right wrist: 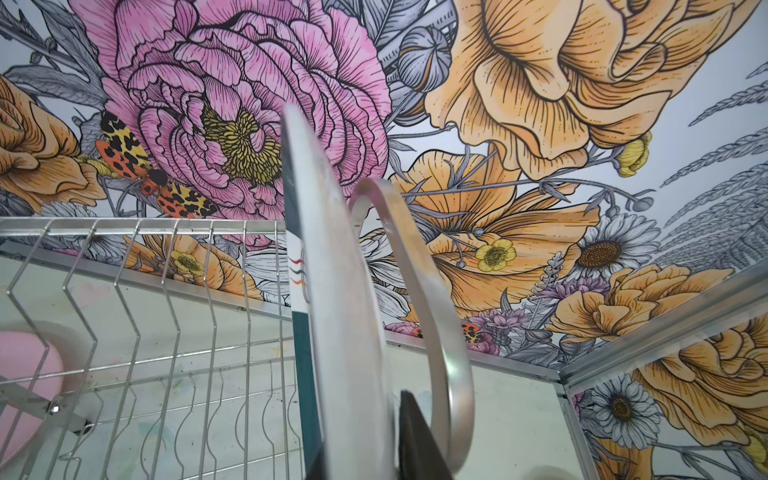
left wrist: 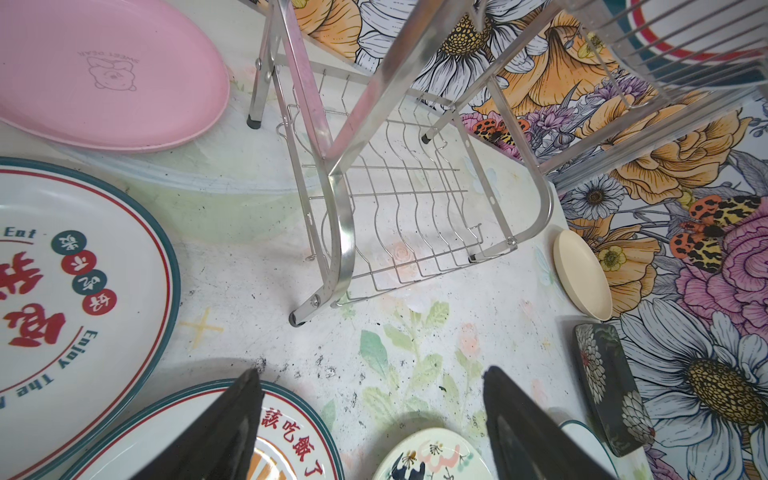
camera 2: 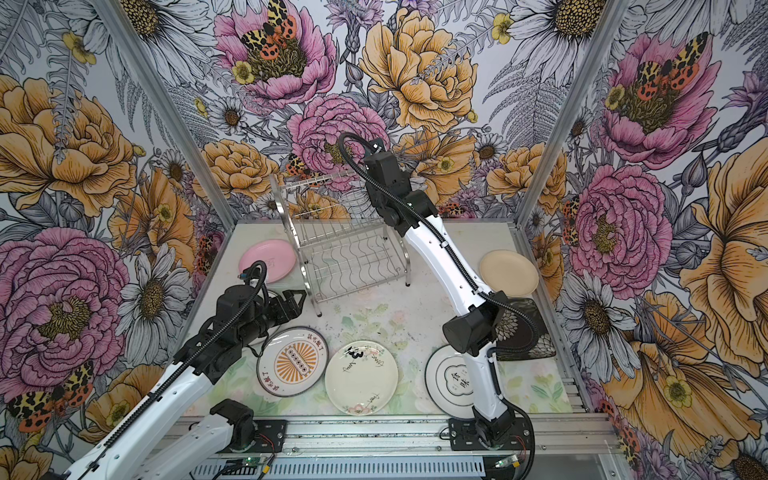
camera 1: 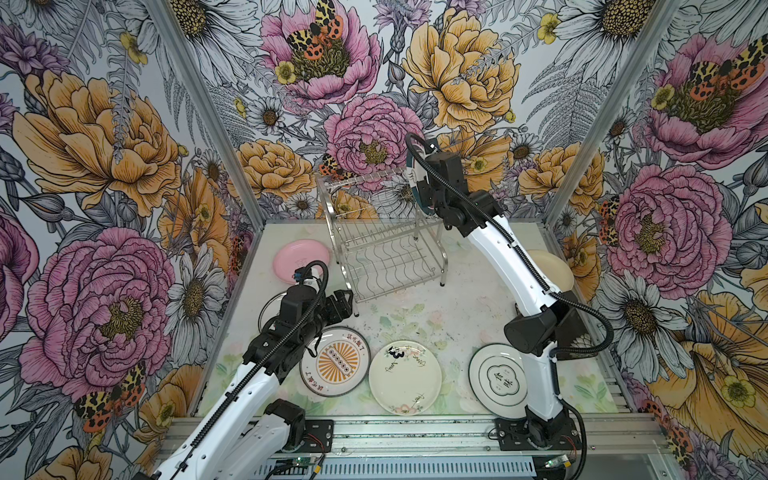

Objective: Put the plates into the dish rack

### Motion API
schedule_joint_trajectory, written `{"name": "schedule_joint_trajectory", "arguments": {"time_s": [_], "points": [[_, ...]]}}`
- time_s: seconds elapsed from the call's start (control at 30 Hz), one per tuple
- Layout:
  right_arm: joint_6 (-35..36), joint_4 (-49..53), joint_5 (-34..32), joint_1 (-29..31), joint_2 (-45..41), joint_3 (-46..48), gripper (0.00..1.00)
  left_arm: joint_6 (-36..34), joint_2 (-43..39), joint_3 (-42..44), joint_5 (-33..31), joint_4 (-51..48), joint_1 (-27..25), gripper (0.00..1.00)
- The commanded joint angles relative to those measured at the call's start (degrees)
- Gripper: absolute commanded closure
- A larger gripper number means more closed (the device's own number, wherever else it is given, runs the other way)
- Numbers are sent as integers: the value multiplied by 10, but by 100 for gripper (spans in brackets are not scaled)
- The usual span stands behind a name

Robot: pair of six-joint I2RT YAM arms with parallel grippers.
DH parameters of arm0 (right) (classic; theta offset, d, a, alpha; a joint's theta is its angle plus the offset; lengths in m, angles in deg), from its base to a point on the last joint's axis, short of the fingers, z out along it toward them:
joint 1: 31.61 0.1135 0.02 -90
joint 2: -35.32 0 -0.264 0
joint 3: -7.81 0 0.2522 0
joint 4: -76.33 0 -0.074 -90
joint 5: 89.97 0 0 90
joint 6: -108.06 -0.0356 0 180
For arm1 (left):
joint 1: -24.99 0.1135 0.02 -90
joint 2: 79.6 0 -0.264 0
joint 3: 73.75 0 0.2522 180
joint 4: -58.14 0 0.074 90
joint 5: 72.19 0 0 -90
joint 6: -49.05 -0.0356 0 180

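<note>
Aluminium mounting rail [camera 1: 415, 432], carrying both arm bases, lies nearest, along the near edge of the pale floral-printed desk [camera 1: 415, 316].

**Top views.** The two-tier stainless-steel wire dish rack [camera 1: 382, 249] stands at the far middle of the desk.
- One white round plate with a teal rim [camera 1: 412, 178] stands on edge at the right end of the upper tier. The right end effector [camera 1: 423, 191] is at its rim.
- The lower tier holds nothing.
- The left end effector [camera 1: 343, 301] hovers near the rack's near-left foot.

Six plates lie flat in plain sight:
- pink round plate [camera 1: 293, 255], toward the far-left corner
- white orange-sunburst plate [camera 1: 334, 361], white hand-painted plate [camera 1: 405, 376] and white green-ringed plate [camera 1: 496, 380], along the near edge
- plain cream round plate [camera 2: 509, 272] and dark square floral plate [camera 2: 525, 332], at the right edge

**Left wrist view.** The left fingers [left wrist: 232, 428] stand wide apart over bare desk, with nothing between them. A seventh plate, a white red-lettered plate with a teal border [left wrist: 62, 270], lies flat beneath this arm.

**Right wrist view.** The racked plate appears edge-on between the two dark fingers, beside the arched steel side frame [right wrist: 436, 311]. Whether the fingers clamp it or have let go cannot be told.

**Progress.** By this count one plate of eight is seated or nearly so, and seven remain to load.
</note>
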Motion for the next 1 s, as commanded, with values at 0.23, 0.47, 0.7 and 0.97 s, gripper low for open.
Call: {"name": "schedule_joint_trajectory", "arguments": {"time_s": [0.23, 0.47, 0.7, 0.97], "points": [[5, -19, -2, -1, -36, 0, 59, -18, -4, 5, -15, 5, 8, 17], [-5, -18, 36, 1, -86, 43, 39, -36, 40, -9, 13, 60, 41, 21], [-29, -17, 70, -2, -155, 113, 29, -39, 94, -9, 50, 95, 45, 27], [-80, -18, 123, -30, -231, 204, 28, -36, 160, 17, 75, 163, 43, 41]]}}
